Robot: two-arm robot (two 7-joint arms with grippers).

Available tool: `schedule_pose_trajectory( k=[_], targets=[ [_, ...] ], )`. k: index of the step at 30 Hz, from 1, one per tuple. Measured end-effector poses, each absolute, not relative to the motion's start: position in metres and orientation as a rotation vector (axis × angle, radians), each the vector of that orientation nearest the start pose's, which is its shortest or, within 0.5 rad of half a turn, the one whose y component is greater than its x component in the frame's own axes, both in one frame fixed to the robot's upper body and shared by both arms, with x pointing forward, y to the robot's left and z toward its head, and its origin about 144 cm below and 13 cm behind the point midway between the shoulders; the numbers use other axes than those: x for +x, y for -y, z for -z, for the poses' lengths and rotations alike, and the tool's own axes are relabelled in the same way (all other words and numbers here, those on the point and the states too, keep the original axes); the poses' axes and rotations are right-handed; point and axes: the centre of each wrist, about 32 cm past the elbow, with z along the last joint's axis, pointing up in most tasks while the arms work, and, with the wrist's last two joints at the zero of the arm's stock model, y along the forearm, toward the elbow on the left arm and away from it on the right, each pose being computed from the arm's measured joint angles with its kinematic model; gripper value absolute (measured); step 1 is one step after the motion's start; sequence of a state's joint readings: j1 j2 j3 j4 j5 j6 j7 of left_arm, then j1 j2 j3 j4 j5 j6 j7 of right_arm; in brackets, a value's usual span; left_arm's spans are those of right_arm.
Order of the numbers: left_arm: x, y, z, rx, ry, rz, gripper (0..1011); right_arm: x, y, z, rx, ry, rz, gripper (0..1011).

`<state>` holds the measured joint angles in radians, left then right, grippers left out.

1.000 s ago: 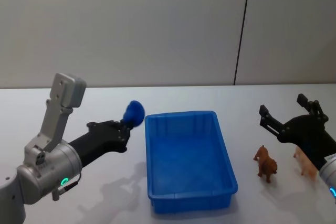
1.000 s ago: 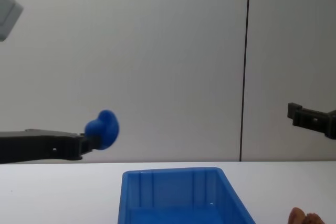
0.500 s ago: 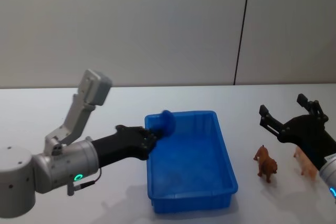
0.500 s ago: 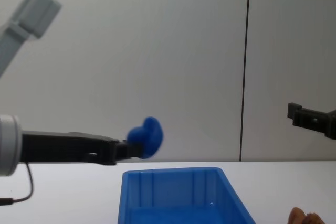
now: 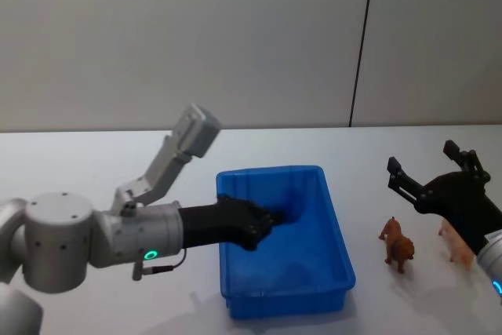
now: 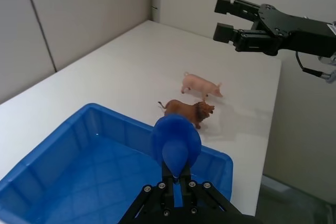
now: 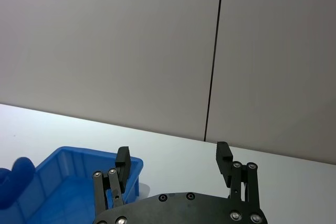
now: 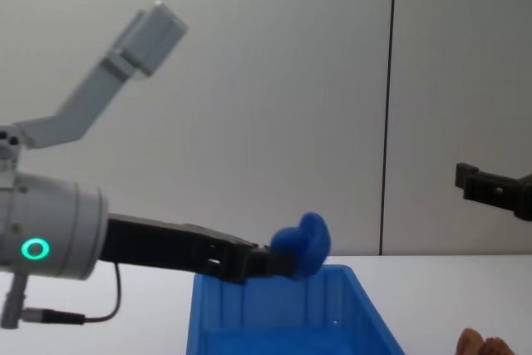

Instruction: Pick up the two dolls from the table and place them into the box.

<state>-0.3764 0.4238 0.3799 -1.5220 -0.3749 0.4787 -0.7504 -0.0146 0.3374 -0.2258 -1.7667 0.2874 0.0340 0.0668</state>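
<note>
Below right end effector (image 5: 424, 165), seemingly, stands brown doll (image 5: 398, 245).

The head camera looks forward and down on the box (image 5: 286, 302) from above its near end, taking in its open top and the desk (image 5: 118, 154) on both sides. The chest camera sits lower and closer, looking level across the box to the wall (image 8: 249, 81). The left wrist camera, just above the box, looks along the left tool (image 6: 176, 174), which grips a blue lump (image 6: 176, 142), across the box's right rim. The right wrist camera, off the box's right side, looks past the right tool (image 7: 173, 156) at one box corner.
</note>
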Motion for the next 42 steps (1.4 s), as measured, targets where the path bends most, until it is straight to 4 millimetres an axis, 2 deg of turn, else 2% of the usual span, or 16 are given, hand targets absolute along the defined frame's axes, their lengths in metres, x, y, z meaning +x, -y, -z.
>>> schedule_pose_trajectory(
  k=[2,6,9,12,13,24,27,29,32,35,42],
  targets=[
    [0.542,-0.243,-1.236,0.306,-0.196,-0.516,77,0.443,0.237,-1.189,0.026,0.075,1.229,1001],
    [0.546,-0.239,-1.236,0.320,-0.197,-0.498,143,0.443,0.237,-1.189,0.026,0.075,1.230,1001],
    [0.549,-0.235,-1.236,0.333,-0.199,-0.481,270,0.443,0.237,-1.189,0.026,0.075,1.229,1001],
    [0.551,-0.234,-1.236,0.338,-0.199,-0.474,325,0.443,0.237,-1.189,0.026,0.075,1.230,1001],
    [0.552,-0.233,-1.236,0.341,-0.200,-0.469,380,0.443,0.237,-1.189,0.026,0.075,1.230,1001],
    [0.556,-0.229,-1.237,0.354,-0.200,-0.453,690,0.443,0.237,-1.189,0.026,0.075,1.230,1001],
    [0.556,-0.229,-1.237,0.351,-0.197,-0.463,802,0.443,0.237,-1.189,0.026,0.075,1.230,1001],
    [0.554,-0.230,-1.238,0.343,-0.191,-0.477,839,0.443,0.237,-1.189,0.026,0.075,1.229,1001],
    [0.552,-0.232,-1.239,0.330,-0.180,-0.502,955,0.443,0.237,-1.189,0.026,0.075,1.229,1001],
    [0.549,-0.234,-1.240,0.314,-0.168,-0.536,998,0.443,0.237,-1.189,0.026,0.075,1.229,1001],
    [0.542,-0.239,-1.243,0.284,-0.145,-0.615,1001,0.443,0.237,-1.189,0.026,0.075,1.229,1001]
  ],
)
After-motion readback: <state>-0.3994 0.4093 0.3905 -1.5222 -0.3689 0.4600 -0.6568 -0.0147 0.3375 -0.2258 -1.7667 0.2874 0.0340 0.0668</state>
